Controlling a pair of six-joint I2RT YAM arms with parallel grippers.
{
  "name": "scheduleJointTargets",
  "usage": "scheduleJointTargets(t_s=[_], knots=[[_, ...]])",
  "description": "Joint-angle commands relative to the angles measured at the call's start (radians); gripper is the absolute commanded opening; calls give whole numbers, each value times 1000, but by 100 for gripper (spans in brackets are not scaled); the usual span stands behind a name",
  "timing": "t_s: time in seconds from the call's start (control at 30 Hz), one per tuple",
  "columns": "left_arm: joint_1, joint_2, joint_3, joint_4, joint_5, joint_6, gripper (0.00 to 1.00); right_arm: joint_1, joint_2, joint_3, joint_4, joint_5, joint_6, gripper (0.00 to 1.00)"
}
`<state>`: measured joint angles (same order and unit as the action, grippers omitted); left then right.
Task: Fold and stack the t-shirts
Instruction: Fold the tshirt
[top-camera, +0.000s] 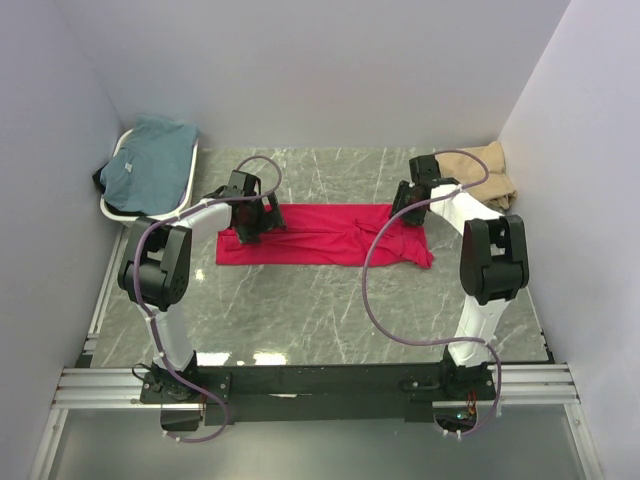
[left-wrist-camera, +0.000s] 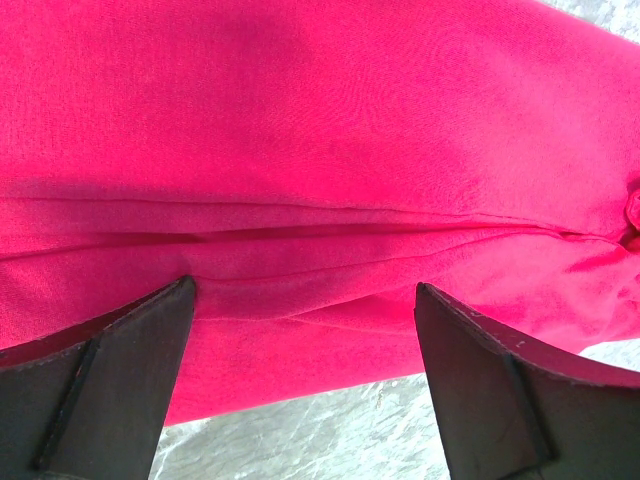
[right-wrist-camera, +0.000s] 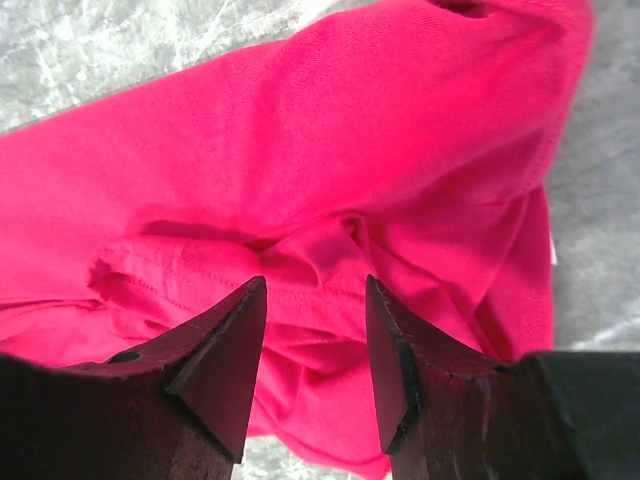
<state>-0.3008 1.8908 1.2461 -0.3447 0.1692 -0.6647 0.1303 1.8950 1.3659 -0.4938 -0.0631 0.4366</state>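
My left end effector (left-wrist-camera: 305, 290): jaws spread wide over the red t-shirt (top-camera: 320, 240), left end. My right end effector (right-wrist-camera: 315, 285): half spread, gripping nothing, over its bunched right end. Shirt lies crosswise mid-worktop (top-camera: 330, 310); tan t-shirt (top-camera: 485, 165) far right corner.

red shirt (left-wrist-camera: 330, 120): matt cloth, soft, creased
worktop (top-camera: 330, 310): grey marbled, glossy, smooth
left claw (left-wrist-camera: 303, 285): matt black, scuffed edges

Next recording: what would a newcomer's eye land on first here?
The crimson t-shirt, lying as a long rumpled band across the middle of the marble table, with the left gripper and right gripper over its two ends, jaws open. Next, the teal t-shirt heaped on the white basket far left, and the tan t-shirt far right.
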Motion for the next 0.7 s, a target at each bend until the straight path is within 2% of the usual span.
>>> scheduleJointTargets(t_s=[0.0, 0.17, 0.37, 0.53, 0.6, 0.67], knots=[[-4, 13, 33, -2, 19, 25, 97, -6, 26, 1, 46, -7, -1, 51], [-4, 19, 38, -7, 18, 27, 97, -8, 44, -1, 54, -11, 4, 51], [-4, 30, 41, -7, 24, 27, 97, -12, 62, -2, 64, -29, -2, 45], [-4, 33, 42, -8, 26, 28, 97, -14, 76, -5, 64, -37, -4, 37], [-4, 34, 42, -8, 24, 30, 97, -14, 76, -7, 67, -37, -2, 37], [-4, 39, 42, -7, 27, 30, 97, -14, 76, -10, 69, -40, -6, 30]])
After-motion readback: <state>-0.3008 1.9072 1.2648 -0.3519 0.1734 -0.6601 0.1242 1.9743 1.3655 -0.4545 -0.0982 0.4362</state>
